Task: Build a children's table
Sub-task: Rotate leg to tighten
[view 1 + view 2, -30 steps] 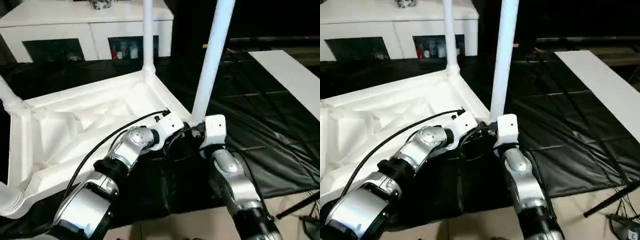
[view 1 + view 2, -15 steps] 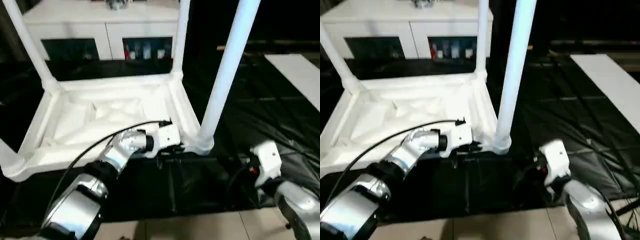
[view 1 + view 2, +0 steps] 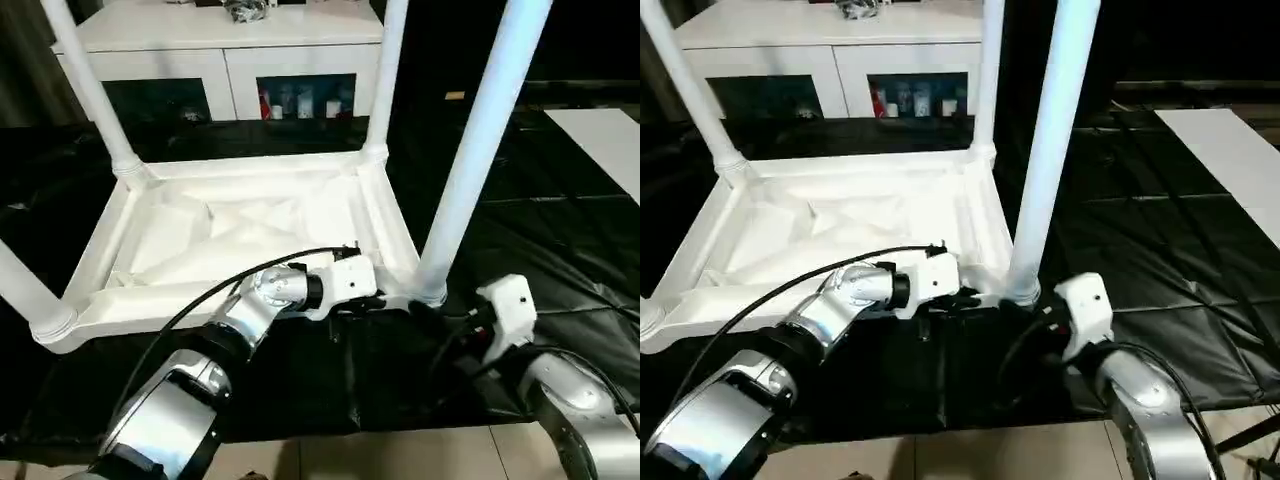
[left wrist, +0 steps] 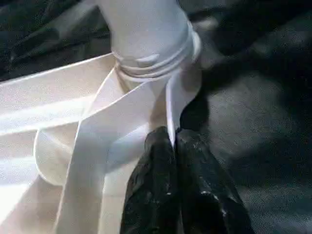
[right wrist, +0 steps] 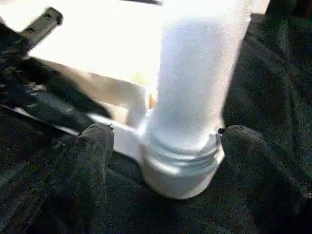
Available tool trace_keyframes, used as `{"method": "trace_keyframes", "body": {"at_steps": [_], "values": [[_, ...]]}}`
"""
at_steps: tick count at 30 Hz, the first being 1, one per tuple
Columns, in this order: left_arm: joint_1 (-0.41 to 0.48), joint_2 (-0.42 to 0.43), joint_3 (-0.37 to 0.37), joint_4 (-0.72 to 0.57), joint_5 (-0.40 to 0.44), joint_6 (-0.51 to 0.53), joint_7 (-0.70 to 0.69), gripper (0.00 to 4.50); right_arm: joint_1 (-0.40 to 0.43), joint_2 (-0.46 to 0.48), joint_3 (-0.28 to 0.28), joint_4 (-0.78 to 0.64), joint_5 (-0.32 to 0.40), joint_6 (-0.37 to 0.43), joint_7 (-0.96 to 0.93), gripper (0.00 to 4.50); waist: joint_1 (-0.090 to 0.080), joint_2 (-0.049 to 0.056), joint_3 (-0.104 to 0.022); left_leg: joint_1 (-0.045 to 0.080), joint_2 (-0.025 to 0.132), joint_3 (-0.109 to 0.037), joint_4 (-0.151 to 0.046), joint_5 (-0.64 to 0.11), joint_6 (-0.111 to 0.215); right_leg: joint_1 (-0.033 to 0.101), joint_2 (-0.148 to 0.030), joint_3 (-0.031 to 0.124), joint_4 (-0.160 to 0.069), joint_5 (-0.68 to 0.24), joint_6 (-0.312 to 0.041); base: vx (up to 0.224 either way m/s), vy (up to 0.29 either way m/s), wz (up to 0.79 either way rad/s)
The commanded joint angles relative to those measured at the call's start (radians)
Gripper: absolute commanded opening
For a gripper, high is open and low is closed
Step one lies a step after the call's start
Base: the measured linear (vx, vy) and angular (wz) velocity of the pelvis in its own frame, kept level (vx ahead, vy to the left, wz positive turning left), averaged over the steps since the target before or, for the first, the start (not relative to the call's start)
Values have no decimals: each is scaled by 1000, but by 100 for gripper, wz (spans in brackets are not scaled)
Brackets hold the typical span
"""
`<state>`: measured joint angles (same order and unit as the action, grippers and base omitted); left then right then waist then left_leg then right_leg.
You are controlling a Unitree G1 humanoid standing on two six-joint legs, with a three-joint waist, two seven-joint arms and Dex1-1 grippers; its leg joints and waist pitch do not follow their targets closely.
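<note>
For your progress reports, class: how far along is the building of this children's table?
Done: four legs stand in the corner sockets of the upside-down tabletop. In hand: the left gripper is shut on the rim beside the near right leg, and the open right gripper straddles its base. Left: probably turning the table upright.

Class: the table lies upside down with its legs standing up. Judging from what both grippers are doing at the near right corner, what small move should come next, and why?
Probably close the right gripper on the near right leg. Its jaws stand open either side of the leg's base at the corner socket, not gripping, while the left gripper is shut on the tabletop rim beside it, steadying it.
</note>
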<state>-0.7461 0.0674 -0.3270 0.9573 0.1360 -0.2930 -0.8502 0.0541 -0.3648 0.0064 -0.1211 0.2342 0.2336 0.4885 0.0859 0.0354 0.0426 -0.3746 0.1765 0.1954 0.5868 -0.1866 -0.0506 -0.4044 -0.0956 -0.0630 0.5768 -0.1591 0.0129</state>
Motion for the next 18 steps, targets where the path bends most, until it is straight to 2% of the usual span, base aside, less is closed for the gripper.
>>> {"method": "trace_keyframes", "body": {"at_steps": [1,2,3,4,5,6,7,8,9,11,12,13,14,17,18], "values": [[9,-15,94,-98,-113,26,47,57,20,6,-11,-35,12,-6,-8,391,-1,-22,-61,9,53,-25,-71,-232,82,43,-62,38,-71,-304,-193,0,0,0],[29,-17,112,-131,-138,38,47,79,29,11,-14,-45,13,-13,-13,391,-1,-25,-60,8,57,-24,-72,-234,89,43,-61,37,-70,-275,-211,0,0,0],[83,-4,126,-222,-173,55,34,91,48,27,-17,-72,25,-12,-22,391,-3,-20,-59,4,56,-26,-73,-236,94,44,-57,36,-67,-256,-213,0,0,0],[85,-3,127,-226,-174,55,33,91,49,27,-17,-74,26,-12,-22,391,-4,-23,-60,3,58,-27,-74,-233,98,48,-59,36,-64,-242,-215,0,0,0],[112,3,132,-272,-194,68,22,95,57,32,-13,-86,28,-13,-22,391,-11,-26,-58,-2,53,-25,-73,-234,106,47,-54,35,-65,-247,-206,0,0,0],[141,10,137,-320,-212,84,14,101,65,37,-8,-97,30,-13,-21,391,-10,-24,-59,2,55,-25,-74,-240,105,46,-56,36,-66,-254,-205,0,0,0],[143,10,137,-324,-213,86,13,117,65,38,-8,-97,30,-13,-21,391,-15,-25,-57,1,55,-25,-74,-242,106,46,-56,37,-67,-267,-202,0,0,0],[207,27,147,-432,-230,112,4,133,80,48,8,-115,30,-11,-20,391,-18,-22,-55,2,57,-25,-76,-252,101,44,-56,38,-68,-284,-202,0,0,0],[207,27,147,-432,-230,112,4,133,80,48,8,-115,30,-11,-20,391,-18,-22,-55,2,57,-25,-76,-252,101,44,-56,38,-68,-284,-202,0,0,0],[283,44,170,-553,-242,129,34,144,89,56,34,-127,24,-15,-14,391,-26,-16,-53,5,60,-27,-81,-290,77,41,-53,38,-73,-326,-183,0,0,0],[356,51,203,-653,-246,145,94,146,93,65,54,-133,18,-18,-15,391,-31,-18,-50,3,60,-27,-83,-310,68,40,-53,37,-76,-347,-175,0,0,0],[358,51,204,-656,-246,145,96,153,93,65,54,-133,18,-18,-15,391,-32,-16,-52,4,62,-28,-84,-318,61,40,-53,37,-73,-344,-176,0,0,0],[389,54,217,-699,-248,164,126,165,94,72,59,-136,16,-17,-18,391,-35,-15,-50,6,61,-27,-83,-337,53,36,-51,38,-76,-362,-170,0,0,0],[521,56,301,-798,-226,148,256,165,79,105,86,-129,1,-33,-29,391,-41,-17,-44,6,57,-28,-87,-376,37,31,-48,38,-86,-430,-134,0,0,0],[590,66,340,-850,-208,119,299,165,75,119,100,-123,-9,-49,-29,391,-43,-23,-45,5,57,-30,-86,-376,36,32,-48,38,-84,-433,-129,0,0,0]]}}
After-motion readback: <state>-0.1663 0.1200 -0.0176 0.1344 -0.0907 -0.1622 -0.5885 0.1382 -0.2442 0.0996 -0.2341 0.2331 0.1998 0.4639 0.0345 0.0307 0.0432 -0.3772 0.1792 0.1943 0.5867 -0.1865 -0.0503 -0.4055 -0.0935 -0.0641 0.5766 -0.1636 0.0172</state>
